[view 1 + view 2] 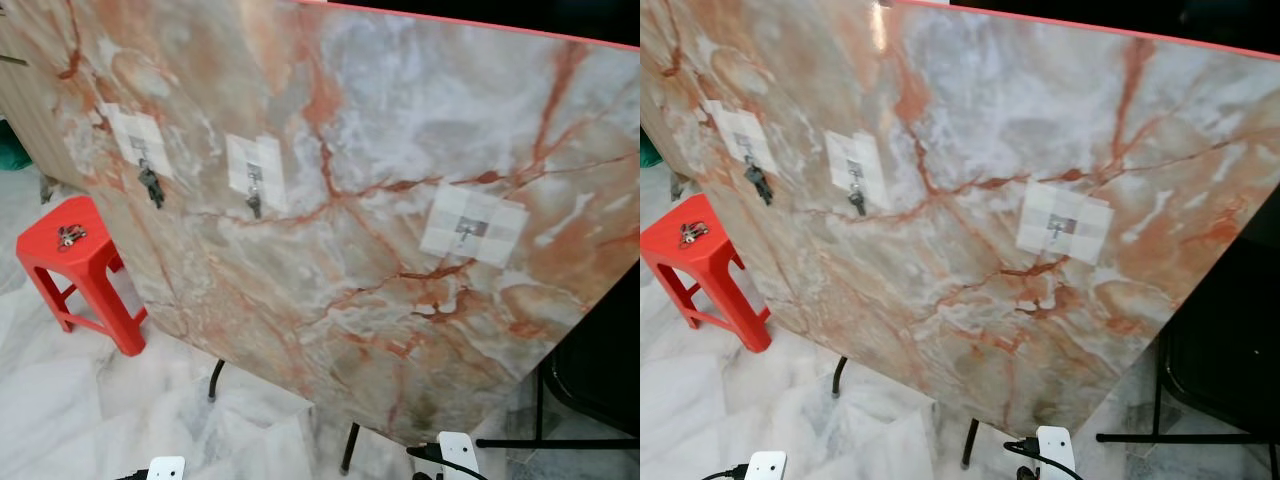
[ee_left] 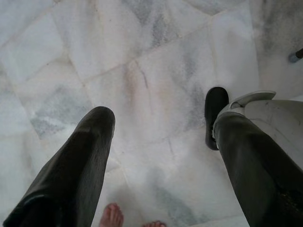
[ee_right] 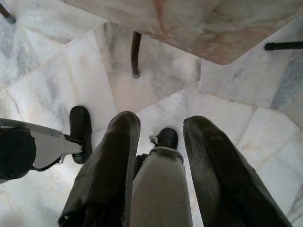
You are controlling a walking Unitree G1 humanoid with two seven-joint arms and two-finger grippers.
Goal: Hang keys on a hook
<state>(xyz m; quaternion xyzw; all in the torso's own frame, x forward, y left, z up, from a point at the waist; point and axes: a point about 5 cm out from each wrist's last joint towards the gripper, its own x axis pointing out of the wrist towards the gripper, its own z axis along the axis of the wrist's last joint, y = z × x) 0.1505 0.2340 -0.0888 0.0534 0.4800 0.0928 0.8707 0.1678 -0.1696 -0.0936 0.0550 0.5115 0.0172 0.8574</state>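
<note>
Left eye view: a marble-patterned board (image 1: 380, 230) stood tilted on thin black legs over a pale marble floor (image 1: 60, 400), presumably propped so its hooks faced the robot.
Hooks: three hooks on square white pads ran across the board; one near the board's left edge (image 1: 140, 150), one just right of it (image 1: 254, 175), one toward the right edge (image 1: 468, 230).
Loaded hooks: a dark bunch of keys hung from the left hook (image 1: 150, 185) and another from the middle hook (image 1: 254, 205), hanging straight down under their own weight.
Free hook: the right hook looked bare, so it was probably the one meant for the next bunch.
Keys to hang: a small bunch of keys (image 1: 70, 236) lay on the seat of a red plastic stool (image 1: 75, 265) standing on the floor beside the board's left edge, well apart from both arms.
Left gripper (image 2: 161, 142): spread wide, holding nothing, pointing down at the floor beside the robot's leg; a person's bare toes (image 2: 111, 216) showed on the floor below it.
Right gripper (image 3: 161, 137): also spread and holding nothing, hanging over the robot's own feet near the board's lower edge.
Stage: the pick-up looked not yet begun; I judged the robot would need to turn toward the stool first.
</note>
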